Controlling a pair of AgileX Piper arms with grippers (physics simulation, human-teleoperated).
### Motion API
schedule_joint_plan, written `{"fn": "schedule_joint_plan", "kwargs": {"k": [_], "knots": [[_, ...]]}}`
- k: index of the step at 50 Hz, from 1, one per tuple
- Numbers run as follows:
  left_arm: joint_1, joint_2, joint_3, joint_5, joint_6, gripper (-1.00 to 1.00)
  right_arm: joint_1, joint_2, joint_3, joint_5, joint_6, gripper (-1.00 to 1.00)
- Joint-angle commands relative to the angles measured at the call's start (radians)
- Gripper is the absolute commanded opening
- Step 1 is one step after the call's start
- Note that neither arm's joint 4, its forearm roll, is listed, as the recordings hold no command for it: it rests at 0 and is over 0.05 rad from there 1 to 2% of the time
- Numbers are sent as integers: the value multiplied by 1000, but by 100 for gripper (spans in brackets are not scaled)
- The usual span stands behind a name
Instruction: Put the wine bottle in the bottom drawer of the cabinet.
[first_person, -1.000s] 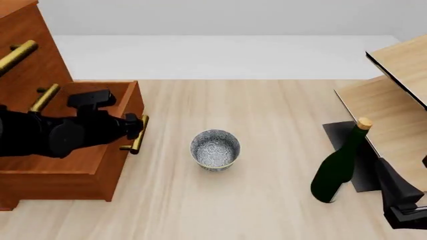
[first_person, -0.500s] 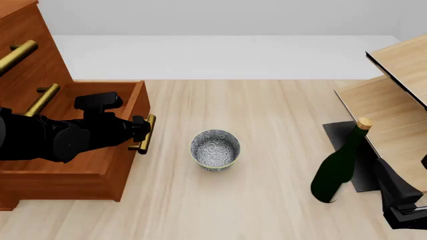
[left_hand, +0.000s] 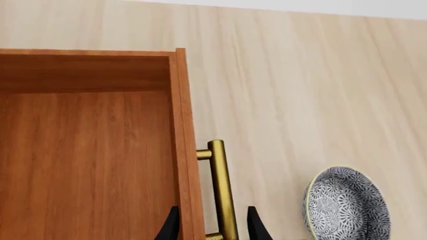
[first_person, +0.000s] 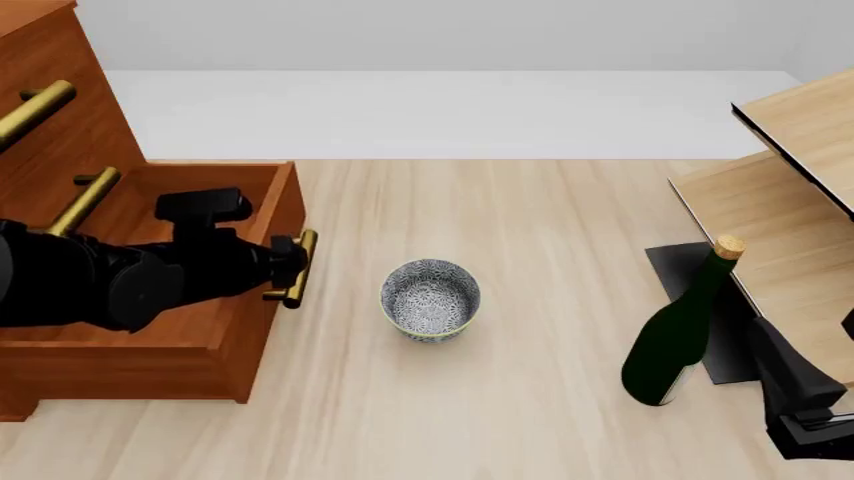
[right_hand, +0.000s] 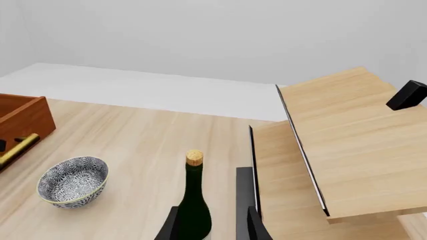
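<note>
Wine bottle (first_person: 678, 340) label unreadable, cork (right_hand: 194, 158) plain tan.

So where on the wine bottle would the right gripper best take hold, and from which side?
Probably the wide lower body of the wine bottle, approached level from the near side. It stands upright on the table with the rack close on its right, and the right gripper already lines up behind it, fingers either side of the glass.
</note>
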Motion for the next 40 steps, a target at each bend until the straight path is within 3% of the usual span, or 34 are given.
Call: {"fn": "schedule_joint_plan", "kwargs": {"k": [1, 18, 40], "knots": [[-69, -14, 16, -12, -75, 100, 1, -6, 0, 8, 0, 100], [-118, -134, 1, 61, -60, 100, 7, 3, 0, 2, 0, 100], [-163, -353, -119, 269, 12, 100, 12, 14, 0, -8, -5, 100]]}}
